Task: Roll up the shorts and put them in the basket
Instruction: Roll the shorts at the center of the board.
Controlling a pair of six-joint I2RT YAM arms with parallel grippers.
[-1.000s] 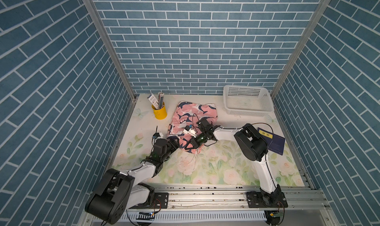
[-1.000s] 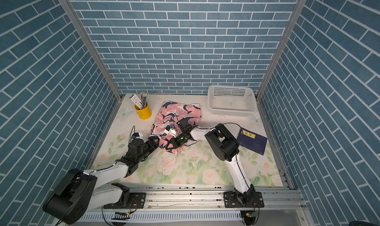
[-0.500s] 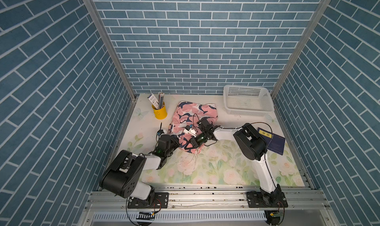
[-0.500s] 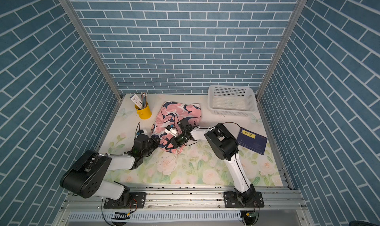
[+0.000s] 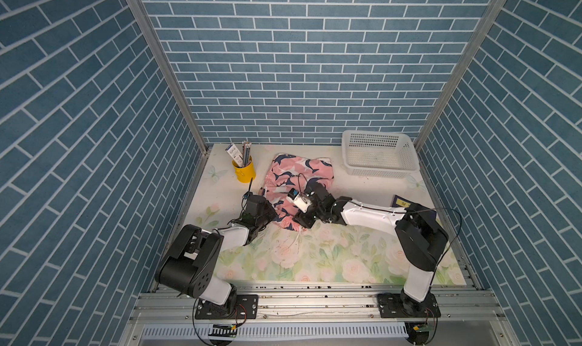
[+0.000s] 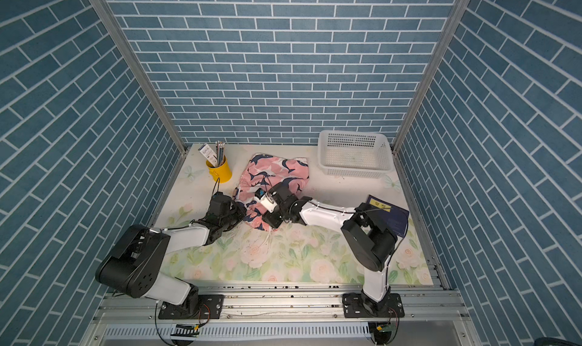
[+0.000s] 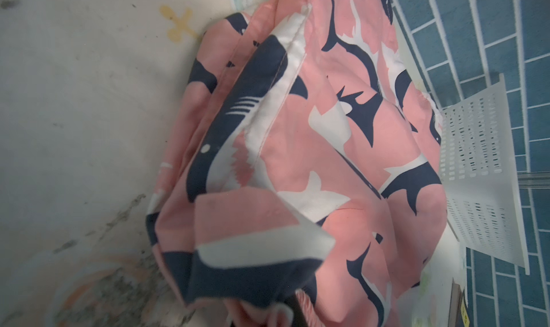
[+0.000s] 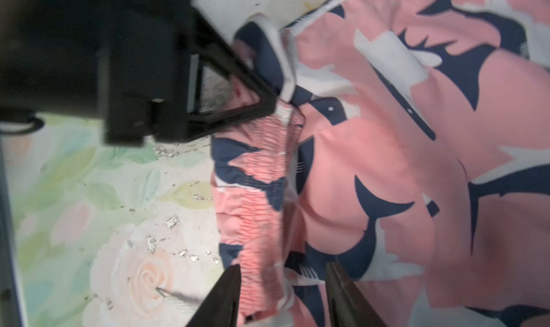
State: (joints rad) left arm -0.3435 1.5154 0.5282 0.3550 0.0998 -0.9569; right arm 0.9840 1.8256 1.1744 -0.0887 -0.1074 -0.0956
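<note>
1. Mid-table, toward the far side, shorts (image 5: 302,171) lie rumpled between cup (image 5: 244,172) on the left and basket (image 5: 378,170) on the right.
2. Left gripper (image 8: 269,103) is pinched closed on their near-left edge.
3. Right gripper (image 8: 282,269) stands parted, jaws astride the waistband (image 8: 262,191).

The shorts (image 5: 299,172) lie on the mat (image 5: 330,253) between cup (image 5: 244,172), left, and basket (image 5: 381,170), right

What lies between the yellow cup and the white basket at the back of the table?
The far part of the shorts lies between the yellow cup and the white basket, touching neither; both top views show it.
</note>
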